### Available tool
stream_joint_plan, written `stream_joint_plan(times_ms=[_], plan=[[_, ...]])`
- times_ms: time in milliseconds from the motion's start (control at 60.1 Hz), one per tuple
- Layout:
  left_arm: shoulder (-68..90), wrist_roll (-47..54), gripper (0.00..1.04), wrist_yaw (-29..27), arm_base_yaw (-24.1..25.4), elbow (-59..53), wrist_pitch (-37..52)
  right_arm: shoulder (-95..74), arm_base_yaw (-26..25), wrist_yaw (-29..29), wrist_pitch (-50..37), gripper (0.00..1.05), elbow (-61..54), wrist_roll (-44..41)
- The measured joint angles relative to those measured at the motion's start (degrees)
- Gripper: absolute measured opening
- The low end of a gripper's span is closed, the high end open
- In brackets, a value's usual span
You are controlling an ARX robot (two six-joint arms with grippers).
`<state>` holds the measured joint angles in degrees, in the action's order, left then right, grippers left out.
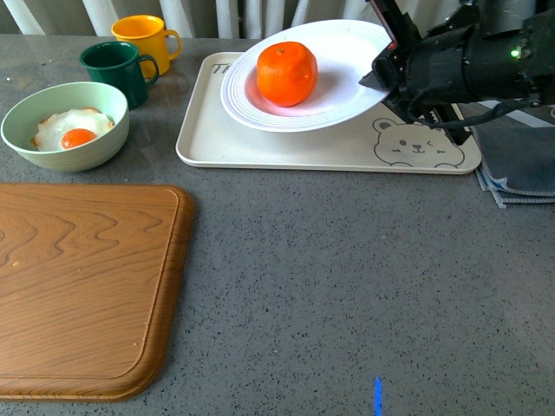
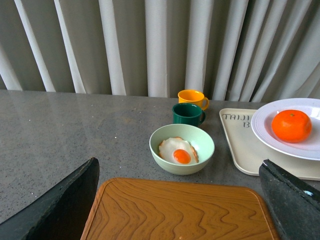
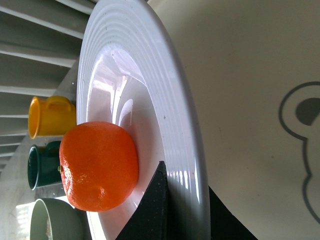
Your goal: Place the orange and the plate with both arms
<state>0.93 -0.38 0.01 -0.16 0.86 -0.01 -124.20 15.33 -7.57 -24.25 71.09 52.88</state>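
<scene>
- The orange (image 1: 287, 73) sits in the well of the white ridged plate (image 1: 347, 52), a little toward the plate's left side as the front view shows it.
- The plate is over the cream bear tray (image 1: 260, 143) at the back of the grey counter (image 1: 347, 286). It looks tipped, with its right side higher. I cannot tell whether its lower edge touches the tray.
- The right tool (image 1: 386, 74) is clamped on the plate's right rim. In the wrist view one finger (image 3: 157, 200) lies inside the rim close to the orange, and the other is under the rim.
- The left tool (image 2: 179, 165) is spread wide with nothing in it, above the near end of the wooden cutting board (image 1: 87, 286).
- A pale green bowl (image 1: 26, 143) with a fried egg (image 1: 74, 130) stands to the left of the tray.
- Behind the bowl are a dark green mug (image 1: 117, 69) and a yellow mug (image 1: 147, 39).
- A folded grey cloth (image 1: 520, 165) lies just beside the tray's right end.
</scene>
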Motion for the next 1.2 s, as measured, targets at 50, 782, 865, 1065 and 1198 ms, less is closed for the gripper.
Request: stream_joint_plan(times_ms=[50,782,865,1065,1198], plan=[[0.00,0.00,0.96,0.00,0.00,0.00,0.00,-1.20,0.31,-0.02,0.92,0.03,1.95,-0.09],[0.00,0.00,0.96,0.00,0.00,0.00,0.00,-7.41,2.71,1.60,6.27,0.03,10.58,-1.18],[0.00,0.00,0.96,0.00,0.00,0.00,0.00,-7.41,2.71,1.68,6.38,0.06,10.43,-1.05],[0.00,0.00,0.96,0.00,0.00,0.00,0.00,-6.45,2.54,1.99,6.25,0.39,5.92,-1.36],[0.00,0.00,0.96,0.00,0.00,0.00,0.00,-2.64,2.25,2.47,6.40,0.64,1.97,-3.10]])
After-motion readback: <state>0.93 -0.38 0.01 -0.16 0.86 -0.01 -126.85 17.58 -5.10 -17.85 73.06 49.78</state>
